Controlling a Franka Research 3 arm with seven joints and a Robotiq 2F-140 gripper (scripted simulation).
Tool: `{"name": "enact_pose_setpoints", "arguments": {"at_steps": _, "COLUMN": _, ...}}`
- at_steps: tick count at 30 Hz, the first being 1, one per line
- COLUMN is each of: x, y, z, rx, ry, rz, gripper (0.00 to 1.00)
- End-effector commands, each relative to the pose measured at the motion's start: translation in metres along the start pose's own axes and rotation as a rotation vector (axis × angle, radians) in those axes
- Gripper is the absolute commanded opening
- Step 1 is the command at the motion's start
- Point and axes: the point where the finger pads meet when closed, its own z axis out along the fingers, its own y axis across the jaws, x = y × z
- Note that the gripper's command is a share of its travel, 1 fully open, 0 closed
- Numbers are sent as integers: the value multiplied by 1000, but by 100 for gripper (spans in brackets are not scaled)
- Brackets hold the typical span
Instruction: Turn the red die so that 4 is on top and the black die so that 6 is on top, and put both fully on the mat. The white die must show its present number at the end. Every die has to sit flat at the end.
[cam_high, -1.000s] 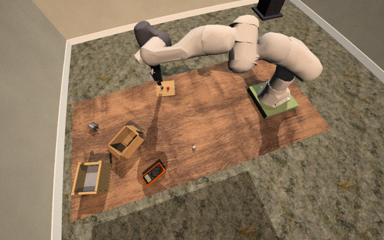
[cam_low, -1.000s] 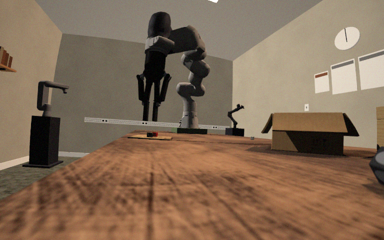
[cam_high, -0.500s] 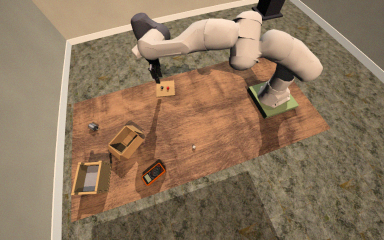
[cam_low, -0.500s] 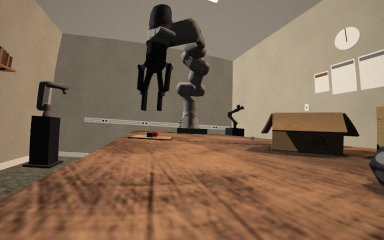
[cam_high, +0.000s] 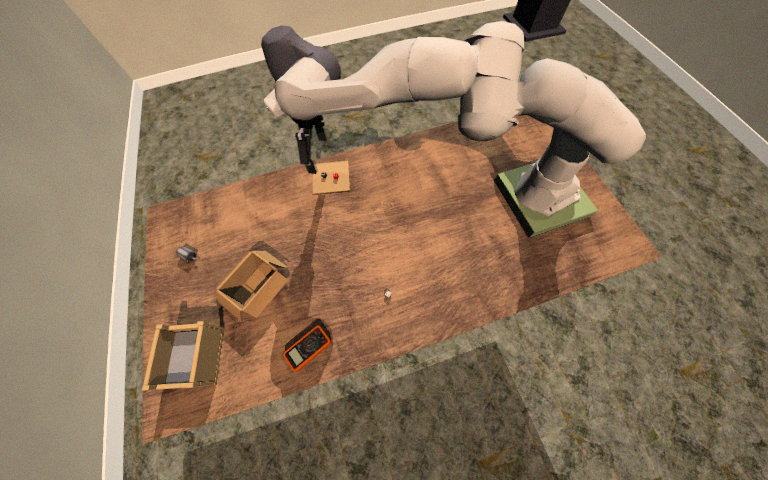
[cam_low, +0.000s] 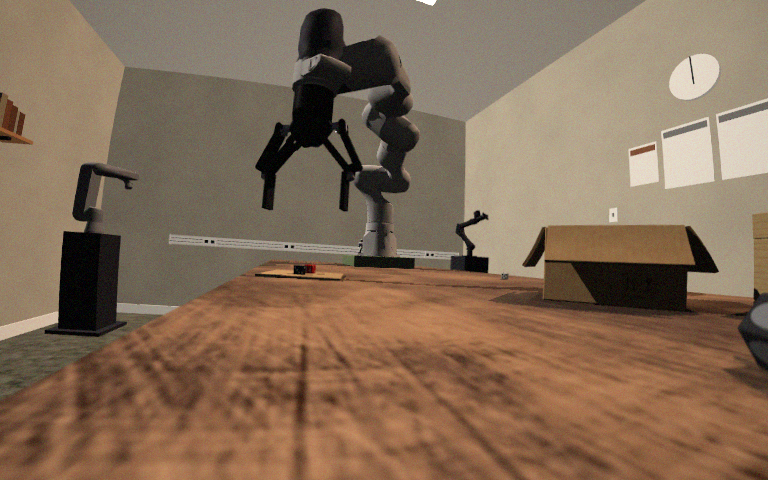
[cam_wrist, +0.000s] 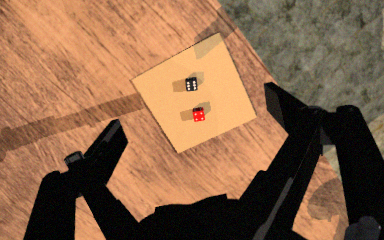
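The tan mat (cam_high: 340, 186) (cam_low: 331, 276) (cam_wrist: 227, 102) carries two dice, apart and fully on it. The black die (cam_high: 323, 175) (cam_low: 299, 270) (cam_wrist: 191, 84) sits flat and shows six pips on top in the wrist view. The red die (cam_high: 335, 176) (cam_low: 310, 268) (cam_wrist: 199, 115) sits flat with four pips on top. The white die (cam_high: 387, 293) (cam_low: 504, 276) lies on the table, off the mat; its number is too small to read. My gripper (cam_high: 317, 153) (cam_low: 305, 208) (cam_wrist: 192, 114) is wide open and empty, well above the mat.
An open cardboard box (cam_high: 266, 300) (cam_low: 617, 243), a wooden crate (cam_high: 197, 356), an orange-edged multimeter (cam_high: 307, 346) and a grey metal cylinder (cam_high: 186, 253) are on the table, away from the mat. The mat lies close to the table's edge.
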Motion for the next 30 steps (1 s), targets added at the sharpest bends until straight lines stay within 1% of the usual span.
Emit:
{"name": "enact_pose_setpoints", "arguments": {"at_steps": 1, "x": -1, "y": 1, "z": -1, "rx": -4, "ry": -2, "rz": 5, "gripper": 100}}
{"name": "enact_pose_setpoints", "arguments": {"at_steps": 7, "x": -1, "y": 1, "z": -1, "rx": -4, "ry": -2, "rz": 5, "gripper": 100}}
{"name": "enact_pose_setpoints", "arguments": {"at_steps": 10, "x": -1, "y": 1, "z": -6, "rx": -4, "ry": -2, "rz": 5, "gripper": 100}}
{"name": "enact_pose_setpoints", "arguments": {"at_steps": 20, "x": -1, "y": 1, "z": -47, "rx": -4, "ry": -2, "rz": 5, "gripper": 100}}
{"name": "enact_pose_setpoints", "arguments": {"at_steps": 22, "x": -1, "y": 1, "z": -47, "rx": -4, "ry": -2, "rz": 5, "gripper": 100}}
{"name": "enact_pose_setpoints", "arguments": {"at_steps": 26, "x": -1, "y": 1, "z": -60, "rx": -4, "ry": -2, "rz": 5, "gripper": 100}}
{"name": "enact_pose_setpoints", "arguments": {"at_steps": 30, "x": 0, "y": 1, "z": -68, "rx": -4, "ry": -2, "rz": 5, "gripper": 100}}
